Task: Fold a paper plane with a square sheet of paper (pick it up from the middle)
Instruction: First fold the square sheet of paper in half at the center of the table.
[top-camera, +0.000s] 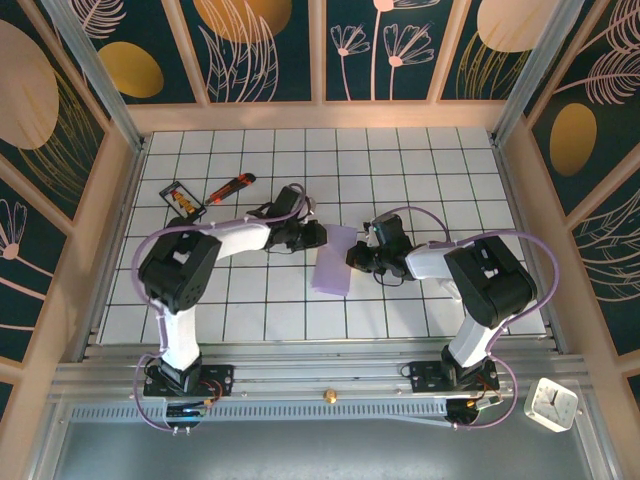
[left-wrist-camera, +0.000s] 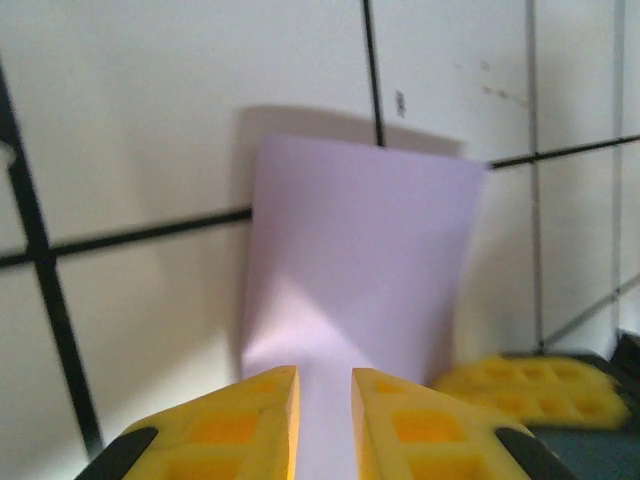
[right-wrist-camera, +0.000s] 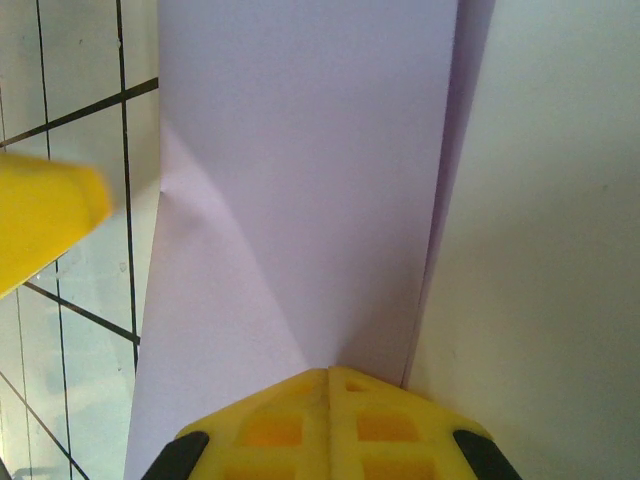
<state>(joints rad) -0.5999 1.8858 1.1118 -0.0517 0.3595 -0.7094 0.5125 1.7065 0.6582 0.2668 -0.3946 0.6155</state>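
the white gridded table (top-camera: 420, 180) carries everything. the left arm (top-camera: 235, 240) and right arm (top-camera: 440, 262) reach in toward its middle, where the sheet of paper (top-camera: 333, 265) lies, pale lavender and folded to a narrow rectangle. the right jaws are clenched on its right edge, a crease running from the pinch. the left jaws stand slightly parted at its upper left, with paper showing in the gap. a red-orange utility knife (top-camera: 231, 187) and a black-framed card (top-camera: 183, 200) lie at the far left.

- paper (left-wrist-camera: 360, 260): thin, matt, smooth, one soft crease
- fingers (left-wrist-camera: 240, 425): yellow plastic, moulded, dull sheen
- bench (top-camera: 420, 170): smooth white gridded top, faint gloss
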